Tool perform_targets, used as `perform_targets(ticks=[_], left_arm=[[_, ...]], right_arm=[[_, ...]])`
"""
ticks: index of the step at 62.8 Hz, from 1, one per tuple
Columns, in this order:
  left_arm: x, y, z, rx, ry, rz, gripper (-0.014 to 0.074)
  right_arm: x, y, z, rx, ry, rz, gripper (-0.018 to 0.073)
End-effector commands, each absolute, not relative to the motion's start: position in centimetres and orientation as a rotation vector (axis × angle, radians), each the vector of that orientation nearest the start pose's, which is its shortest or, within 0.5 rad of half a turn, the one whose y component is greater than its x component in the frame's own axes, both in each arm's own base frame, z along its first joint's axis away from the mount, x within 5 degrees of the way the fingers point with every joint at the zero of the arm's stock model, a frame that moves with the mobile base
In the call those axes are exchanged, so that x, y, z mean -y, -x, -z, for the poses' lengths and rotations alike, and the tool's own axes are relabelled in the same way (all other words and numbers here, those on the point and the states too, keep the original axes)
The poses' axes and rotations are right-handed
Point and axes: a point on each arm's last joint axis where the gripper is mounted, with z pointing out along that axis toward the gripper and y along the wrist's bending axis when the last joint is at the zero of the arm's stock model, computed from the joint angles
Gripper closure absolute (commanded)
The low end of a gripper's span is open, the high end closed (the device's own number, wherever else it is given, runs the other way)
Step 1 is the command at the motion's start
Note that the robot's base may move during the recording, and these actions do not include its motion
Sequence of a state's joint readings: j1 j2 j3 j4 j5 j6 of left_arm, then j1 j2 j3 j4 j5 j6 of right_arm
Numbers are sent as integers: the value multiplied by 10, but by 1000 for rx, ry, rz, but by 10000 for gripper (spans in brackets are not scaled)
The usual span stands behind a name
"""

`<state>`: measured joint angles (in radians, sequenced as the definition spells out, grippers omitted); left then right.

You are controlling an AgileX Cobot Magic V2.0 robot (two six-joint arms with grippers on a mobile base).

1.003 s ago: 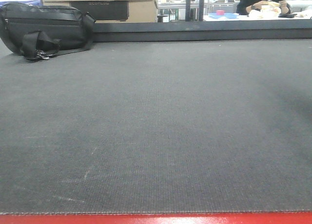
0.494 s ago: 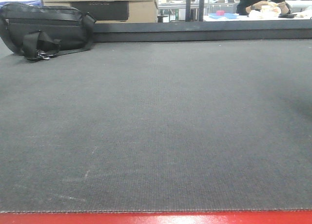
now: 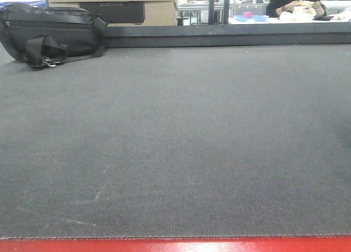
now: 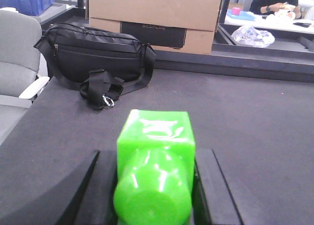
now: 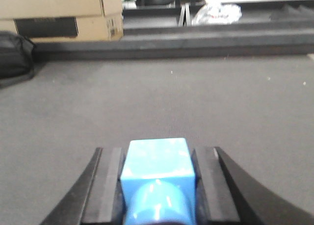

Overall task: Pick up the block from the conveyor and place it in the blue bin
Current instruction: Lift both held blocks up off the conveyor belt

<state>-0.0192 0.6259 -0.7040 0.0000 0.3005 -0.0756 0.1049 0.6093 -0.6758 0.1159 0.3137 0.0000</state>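
Note:
The conveyor (image 3: 175,142) is a wide dark grey belt with a red frame edge (image 3: 175,245) along the near side. No block lies on it in the front view, and neither gripper shows there. In the left wrist view my left gripper (image 4: 154,154) is shut on a glossy green block (image 4: 154,137), held above the belt (image 4: 255,117). In the right wrist view my right gripper (image 5: 158,149) is shut on a glossy blue block (image 5: 156,159) above the belt (image 5: 171,97). A blue crate (image 4: 27,0) stands off the belt at the far left.
A black bag (image 3: 52,32) with a strap and clip lies on the belt's far left; it also shows in the left wrist view (image 4: 95,56). Cardboard boxes (image 4: 152,16) stand behind a dark raised far edge (image 3: 230,35). A grey chair (image 4: 17,53) is at the left. A person (image 3: 296,0) sits at a far table.
A faint shadow at the right side of the belt in the front view has shifted nearer. Nothing else on the belt has moved.

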Motion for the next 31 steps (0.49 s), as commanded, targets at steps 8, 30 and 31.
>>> perform_targets(ticks=[8, 30, 31], left_arm=[[2, -100, -368, -1616, 44, 78, 708], [2, -82, -372, -1579, 43, 79, 708], [2, -82, -372, -1579, 43, 79, 708]], right_arm=[[-14, -104, -369, -1670, 27, -179, 721], [-12, -93, -379, -1580, 24, -181, 721], [-12, -93, -379, -1580, 24, -181, 721]])
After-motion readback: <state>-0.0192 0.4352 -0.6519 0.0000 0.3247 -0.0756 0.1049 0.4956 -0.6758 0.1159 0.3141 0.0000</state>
